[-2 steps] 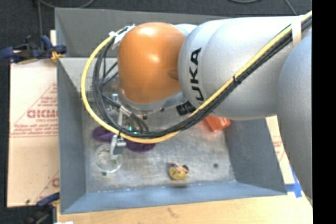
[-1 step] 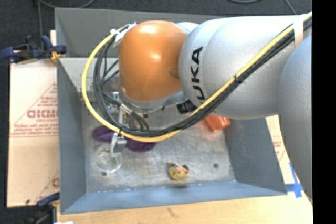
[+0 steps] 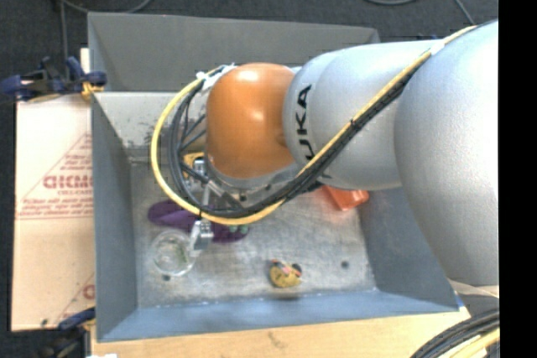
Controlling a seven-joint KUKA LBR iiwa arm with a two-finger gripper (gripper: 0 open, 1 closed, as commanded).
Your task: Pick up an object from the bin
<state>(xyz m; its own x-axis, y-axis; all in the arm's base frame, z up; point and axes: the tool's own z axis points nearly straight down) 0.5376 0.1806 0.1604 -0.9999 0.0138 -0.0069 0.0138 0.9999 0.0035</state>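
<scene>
Gripper (image 3: 200,234) is down at the left-front of the bin (image 3: 113,205), over a flat purple object (image 3: 170,215). Released or clenched: can't tell.
Clear cup (image 3: 172,254) just beside it, frontward. Small yellow item (image 3: 285,274) well apart, near the front wall. Orange piece (image 3: 346,198) half hidden under the arm. Wrist cover (image 3: 245,121) and cables block the gripper's tip.

The arm (image 3: 361,121) covers most of an orange thing (image 3: 346,198) and a purple thing (image 3: 171,215).

Cup (image 3: 172,254) left in bin (image 3: 113,214), small toy (image 3: 286,274) well right of it
</scene>
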